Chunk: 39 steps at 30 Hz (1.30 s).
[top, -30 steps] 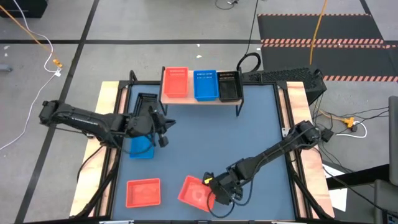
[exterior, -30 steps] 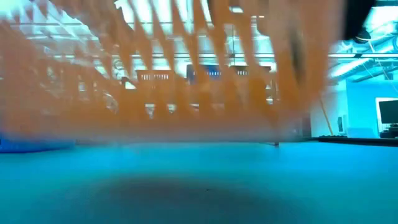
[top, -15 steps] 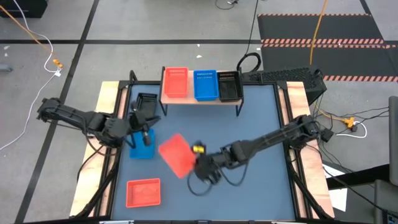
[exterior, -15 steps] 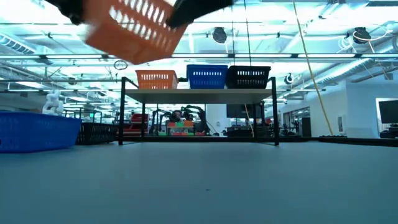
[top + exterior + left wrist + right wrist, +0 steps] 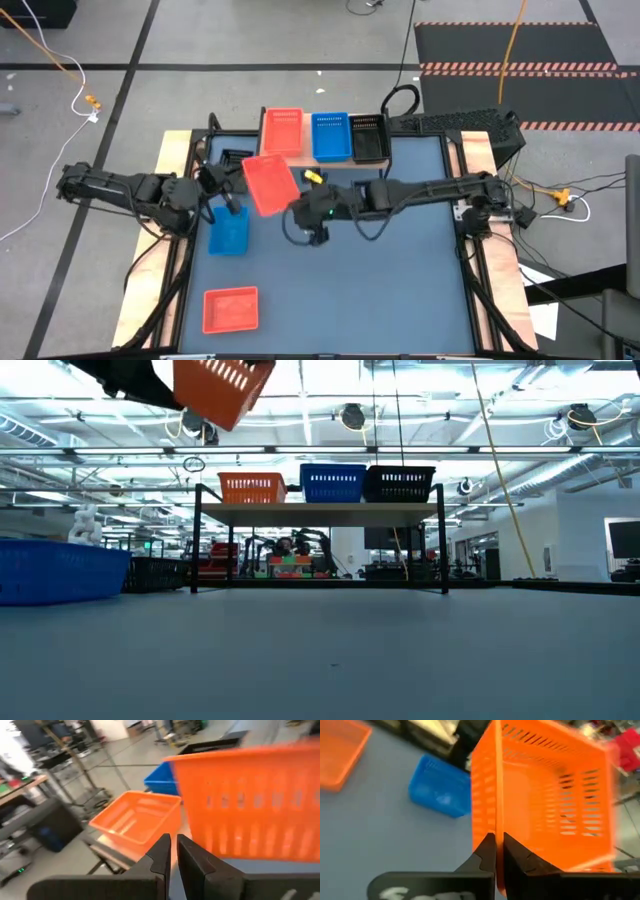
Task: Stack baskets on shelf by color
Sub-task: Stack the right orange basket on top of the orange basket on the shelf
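Right arm stretched long across the tabletop from the right edge, reaching toward the middle-left, forearm nearly level and held high. Its right pincer [image 5: 293, 205] is clamped tight on the rim of a red basket [image 5: 268, 184], fingers [image 5: 487, 851] pressed together over the basket wall, carrying it tilted in the air. Left arm comes in from the left edge, elbow bent, left pincer [image 5: 222, 196] near the left side of the tabletop, fingers [image 5: 165, 852] closed together with nothing between them.

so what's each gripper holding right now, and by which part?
Right gripper holds a red basket by its rim wall, lifted near the shelf. Left gripper is shut on nothing.
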{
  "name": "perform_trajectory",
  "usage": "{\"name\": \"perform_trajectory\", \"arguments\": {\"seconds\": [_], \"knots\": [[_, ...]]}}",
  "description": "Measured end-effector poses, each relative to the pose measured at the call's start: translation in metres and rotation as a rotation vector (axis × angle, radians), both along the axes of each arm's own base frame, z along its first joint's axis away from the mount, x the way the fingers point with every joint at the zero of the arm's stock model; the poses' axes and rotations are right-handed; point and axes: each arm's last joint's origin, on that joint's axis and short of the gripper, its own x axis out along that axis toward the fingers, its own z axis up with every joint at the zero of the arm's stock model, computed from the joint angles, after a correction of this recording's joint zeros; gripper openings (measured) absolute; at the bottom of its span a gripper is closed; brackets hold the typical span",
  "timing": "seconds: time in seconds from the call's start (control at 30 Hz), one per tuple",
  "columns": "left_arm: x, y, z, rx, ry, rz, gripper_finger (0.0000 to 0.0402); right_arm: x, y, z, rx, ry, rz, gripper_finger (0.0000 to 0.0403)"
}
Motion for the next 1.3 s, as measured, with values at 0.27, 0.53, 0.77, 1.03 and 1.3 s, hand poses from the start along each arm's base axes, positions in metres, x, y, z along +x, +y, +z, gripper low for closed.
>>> {"name": "perform_trajectory", "arguments": {"seconds": [0.27,0.53,0.77,1.03,1.3], "knots": [[-0.001,0.009,-0.004,0.001,0.026,0.079,0.0037,-0.001,-0.052,0.029,-0.073,-0.138,-0.237,0.0001],[0.0,0.011,-0.002,0.002,0.011,0.093,0.0037,-0.004,-0.064,0.02,-0.047,-0.066,-0.282,0.0002],[0.0,0.014,-0.001,0.008,0.002,0.118,0.0037,-0.008,-0.068,0.04,-0.059,-0.152,-0.296,0.0002],[0.001,0.023,0.002,0.013,-0.028,0.178,0.0037,0.004,-0.115,0.063,-0.003,-0.259,-0.289,0.0001],[0.0,0.03,0.002,0.016,-0.027,0.233,0.0037,0.038,-0.181,0.024,0.177,-0.271,-0.246,0.0001]]}}
